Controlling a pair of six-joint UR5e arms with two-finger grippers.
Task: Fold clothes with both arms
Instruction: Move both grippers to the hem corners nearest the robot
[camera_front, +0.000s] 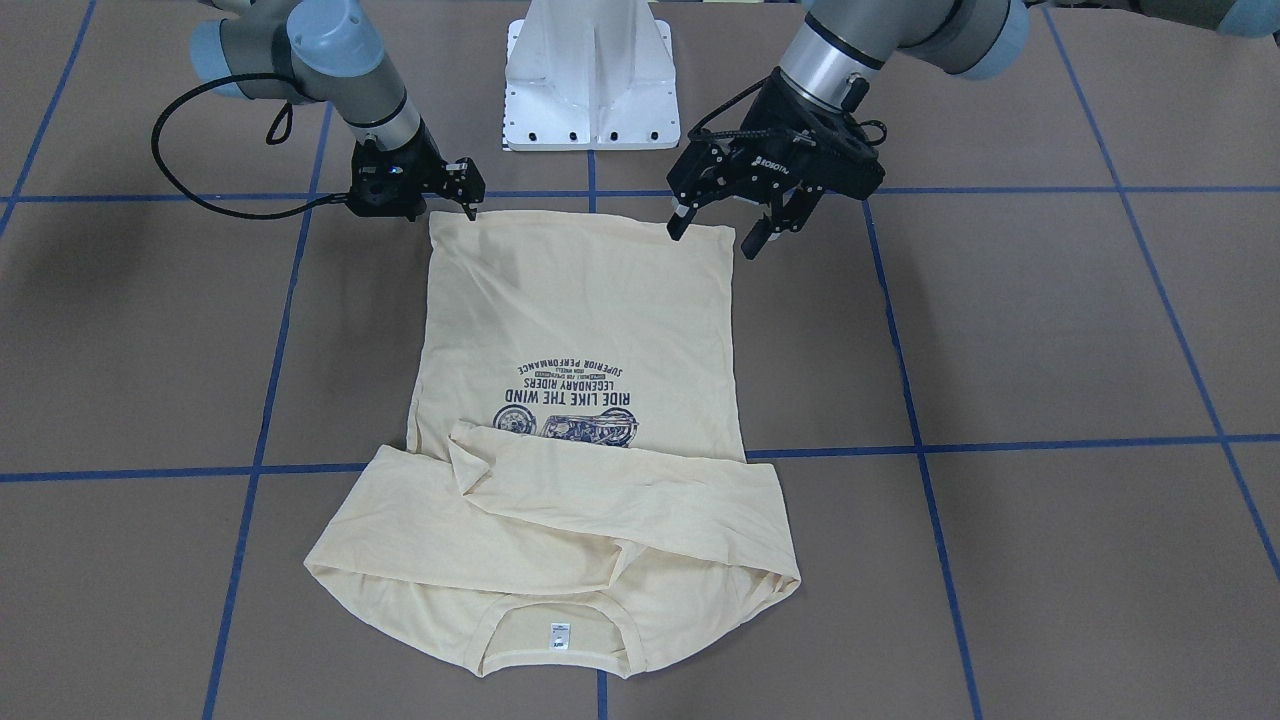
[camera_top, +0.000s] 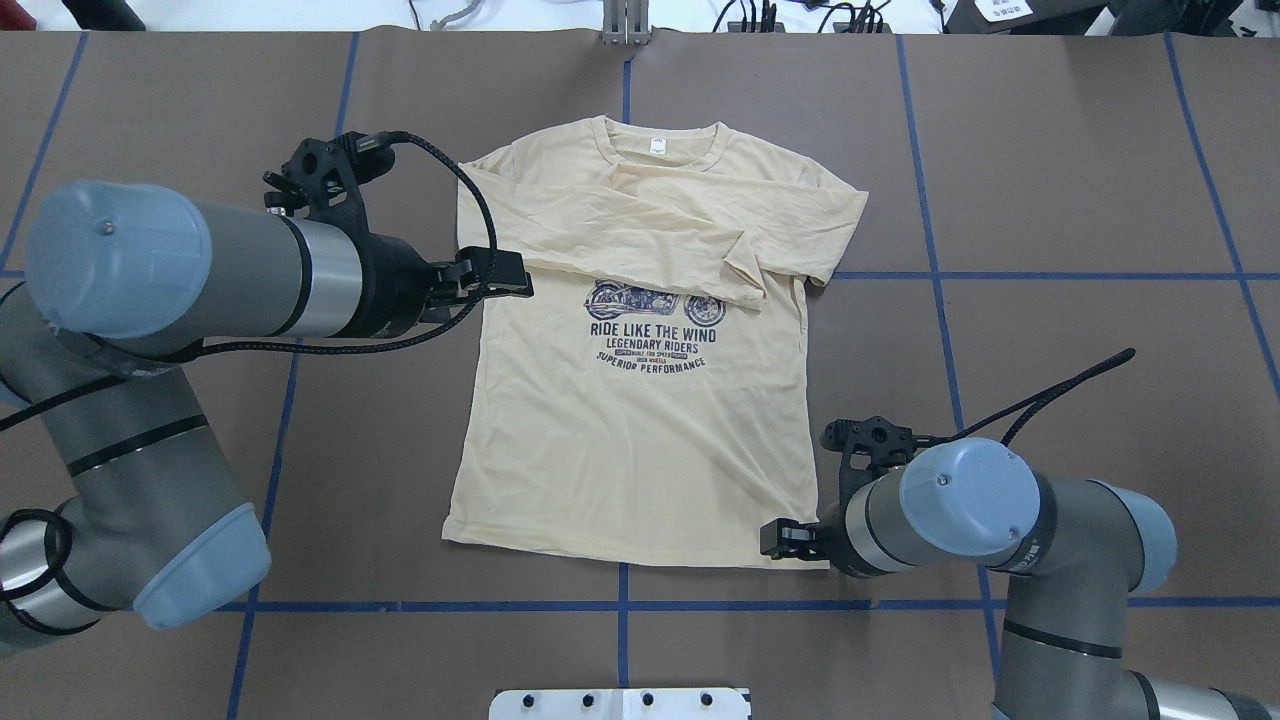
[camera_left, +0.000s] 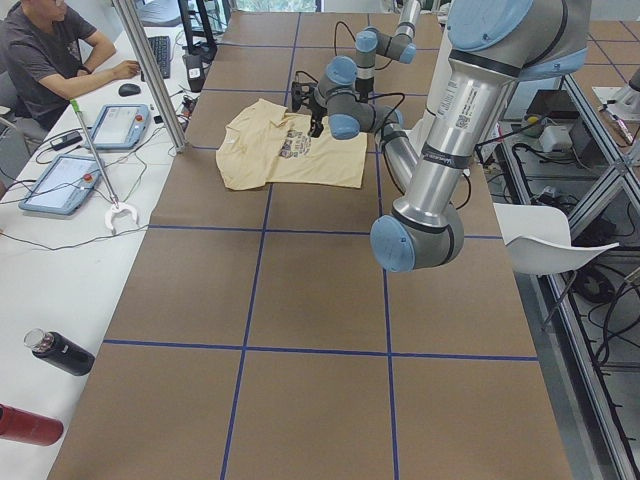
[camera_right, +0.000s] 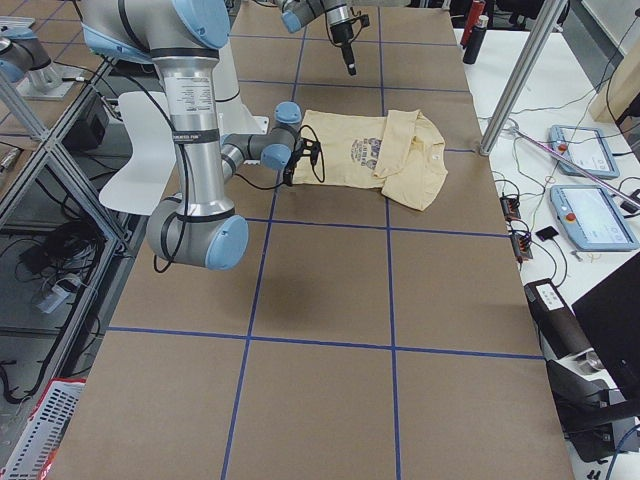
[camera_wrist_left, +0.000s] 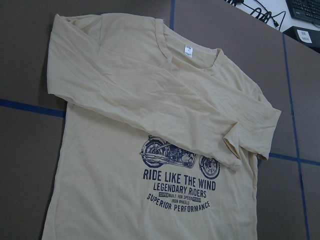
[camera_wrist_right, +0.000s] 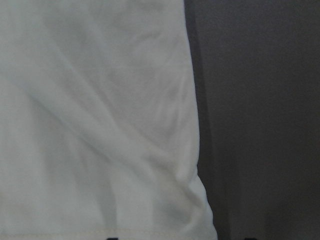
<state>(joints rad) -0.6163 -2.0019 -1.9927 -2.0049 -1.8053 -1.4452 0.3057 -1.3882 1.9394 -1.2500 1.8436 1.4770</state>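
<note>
The cream-yellow T-shirt (camera_front: 580, 320) lies flat and print side up on the brown table (camera_top: 1050, 200). Both long sleeves are folded across its chest, and the neck label (camera_top: 657, 146) lies on the side away from the robot. My left gripper (camera_front: 718, 232) is open and empty. It hangs high above the shirt's left side and also shows in the overhead view (camera_top: 503, 280). Its wrist view shows the whole upper shirt (camera_wrist_left: 150, 125) but no fingers. My right gripper (camera_top: 778, 540) is low at the hem's right corner (camera_wrist_right: 200, 200), jaws spread and holding nothing.
The white pedestal base (camera_front: 590, 80) stands at the robot's edge of the table. Blue tape lines (camera_front: 1000, 445) grid the brown surface. An operator (camera_left: 40, 50), tablets (camera_left: 120, 125) and a metal post (camera_left: 150, 70) are along the far side. Bottles (camera_left: 60, 352) lie beside the table.
</note>
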